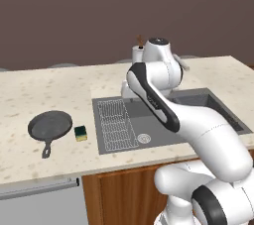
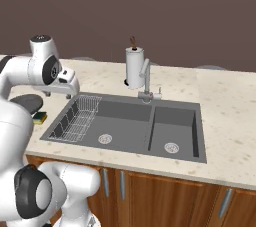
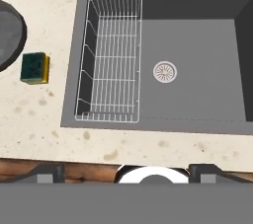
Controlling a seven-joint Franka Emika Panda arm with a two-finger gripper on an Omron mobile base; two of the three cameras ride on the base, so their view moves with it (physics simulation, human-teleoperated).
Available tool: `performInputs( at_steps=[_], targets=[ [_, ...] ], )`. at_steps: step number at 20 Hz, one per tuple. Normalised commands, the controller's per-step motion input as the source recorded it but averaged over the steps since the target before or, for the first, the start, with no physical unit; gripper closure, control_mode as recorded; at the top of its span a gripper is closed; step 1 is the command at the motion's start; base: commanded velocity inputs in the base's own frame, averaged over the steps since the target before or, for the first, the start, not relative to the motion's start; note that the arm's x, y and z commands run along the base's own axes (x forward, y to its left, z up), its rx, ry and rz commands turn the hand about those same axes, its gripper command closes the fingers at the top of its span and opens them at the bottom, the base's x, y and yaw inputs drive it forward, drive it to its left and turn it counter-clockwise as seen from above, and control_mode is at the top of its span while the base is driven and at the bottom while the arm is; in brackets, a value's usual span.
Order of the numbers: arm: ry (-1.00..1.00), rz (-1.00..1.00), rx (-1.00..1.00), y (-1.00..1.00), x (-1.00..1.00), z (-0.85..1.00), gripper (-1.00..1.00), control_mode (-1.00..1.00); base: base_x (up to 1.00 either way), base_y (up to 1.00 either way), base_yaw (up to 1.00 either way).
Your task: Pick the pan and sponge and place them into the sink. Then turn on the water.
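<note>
Even, flat rendered light; soft shadows in sink [image 1: 198, 101]; no glare, pics sharp.

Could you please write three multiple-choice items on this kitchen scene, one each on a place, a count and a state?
1. Where is the sponge?
A. On the counter between the pan and the sink
B. In the wire rack
C. Inside the pan

2. How many round drains show in the sink?
A. One
B. Two
C. Three

3. What is the state of the gripper?
A. Shut on the sponge
B. Shut on the pan
C. Open and empty

Answers:
1 A, it lies on the counter beside the pan, left of the basin.
2 B, the right base view shows one per basin.
3 C, its fingertips stand wide apart with nothing between.
</note>
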Motion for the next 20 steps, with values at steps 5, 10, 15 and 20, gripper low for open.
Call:
performInputs(
  at_steps=[5, 10, 15, 20],
  targets=[
    [0.02, 0.0, 0.0, 0.27, 0.0, -0.11, -1.0, -1.0, 0.0, 0.0, 0.0],
    [0.03, 0.0, 0.0, 0.27, 0.0, -0.1, -1.0, -1.0, 0.0, 0.0, 0.0],
    [0.03, 0.0, 0.0, 0.29, 0.0, -0.09, -1.0, -1.0, 0.0, 0.0, 0.0],
    [0.02, 0.0, 0.0, 0.29, 0.0, -0.09, -1.0, -1.0, 0.0, 0.0, 0.0]
  ],
)
